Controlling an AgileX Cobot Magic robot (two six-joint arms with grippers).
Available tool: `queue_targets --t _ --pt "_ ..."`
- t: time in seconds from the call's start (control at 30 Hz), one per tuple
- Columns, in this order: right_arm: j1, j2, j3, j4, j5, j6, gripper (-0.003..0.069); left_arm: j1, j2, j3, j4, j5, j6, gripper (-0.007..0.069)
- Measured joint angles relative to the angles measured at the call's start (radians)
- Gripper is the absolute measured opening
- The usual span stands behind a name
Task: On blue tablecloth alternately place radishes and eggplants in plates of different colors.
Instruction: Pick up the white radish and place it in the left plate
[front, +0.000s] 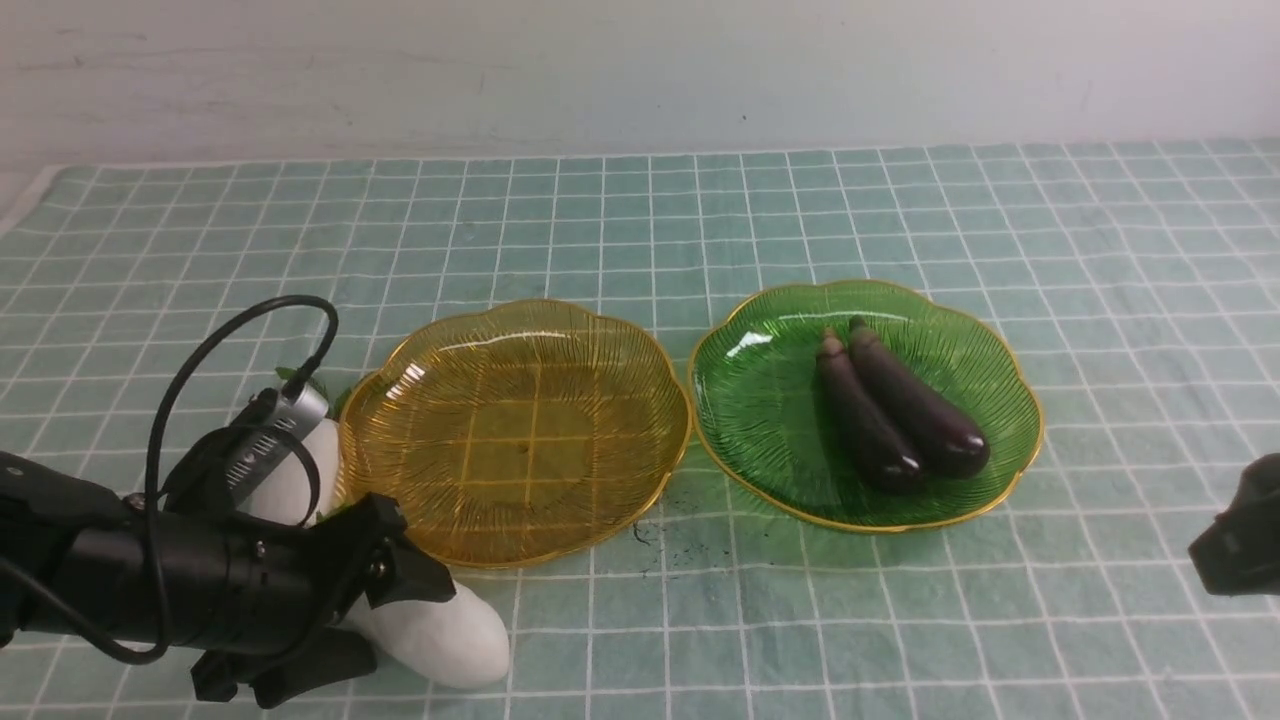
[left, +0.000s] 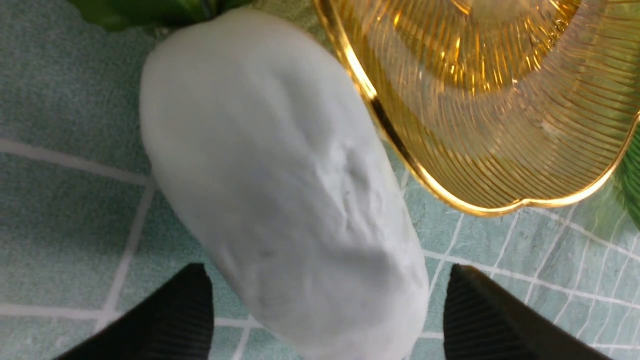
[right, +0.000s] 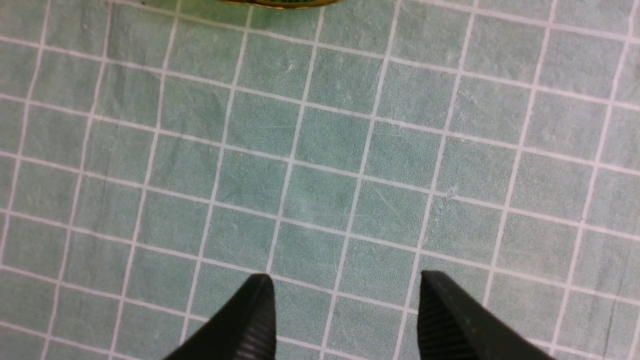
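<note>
Two dark purple eggplants lie side by side in the green plate. The amber plate beside it holds nothing. Both plates sit on the blue tablecloth. A white radish lies on the cloth just in front of the amber plate's rim. My left gripper is open, one finger on each side of this radish's rounded end. A second radish shows behind the left arm. My right gripper is open over bare cloth.
Dark specks lie on the cloth between the two plates at the front. A pale wall runs behind the cloth's far edge. The green plate's rim just shows in the right wrist view.
</note>
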Motion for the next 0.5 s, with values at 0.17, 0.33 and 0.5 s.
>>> queue_targets --t 0.17,0.33,0.5 --pt "0.0 0.0 0.0 0.0 0.0 0.007 0.0359 0.0 0.028 -0.004 0.015 0.001 -0.001 0.0452" --pt "0.0 0.0 0.0 0.0 0.0 0.008 0.0359 0.001 0.043 -0.011 0.008 0.01 0.001 0.0398" --pt "0.0 0.0 0.0 0.0 0.0 0.009 0.0359 0.001 0.042 -0.016 0.044 0.027 0.003 0.0398"
